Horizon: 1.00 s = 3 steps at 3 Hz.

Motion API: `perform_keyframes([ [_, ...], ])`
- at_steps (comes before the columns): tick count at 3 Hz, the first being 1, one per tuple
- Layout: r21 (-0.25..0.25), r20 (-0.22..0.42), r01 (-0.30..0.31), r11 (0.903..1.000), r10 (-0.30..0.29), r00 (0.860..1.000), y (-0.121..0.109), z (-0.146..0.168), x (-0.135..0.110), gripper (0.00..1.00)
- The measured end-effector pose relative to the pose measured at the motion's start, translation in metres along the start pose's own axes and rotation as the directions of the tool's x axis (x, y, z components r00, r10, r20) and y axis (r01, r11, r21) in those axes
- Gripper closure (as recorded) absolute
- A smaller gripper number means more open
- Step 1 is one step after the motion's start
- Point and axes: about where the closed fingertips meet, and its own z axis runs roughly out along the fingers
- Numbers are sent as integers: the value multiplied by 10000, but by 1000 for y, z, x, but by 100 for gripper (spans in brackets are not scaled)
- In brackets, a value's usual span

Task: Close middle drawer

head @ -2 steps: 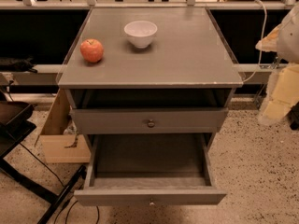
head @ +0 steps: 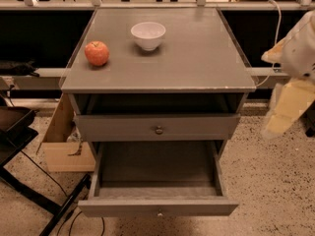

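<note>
camera view | middle drawer (head: 157, 206) pulled out | claw (head: 284, 116) right of cabinet (head: 197, 58)

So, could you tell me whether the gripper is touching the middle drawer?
No, the gripper hangs beside the cabinet at the picture's right edge, well apart from the middle drawer, which stands pulled out.
</note>
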Motion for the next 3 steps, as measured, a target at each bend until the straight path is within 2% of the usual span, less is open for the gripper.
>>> perform_keyframes([
  [1, -240, 305, -30, 9997, 37, 9995, 20, 69, -2, 0],
  [3, -873, 391, -342, 9956, 377, 9985, 81, 217, 13, 0],
])
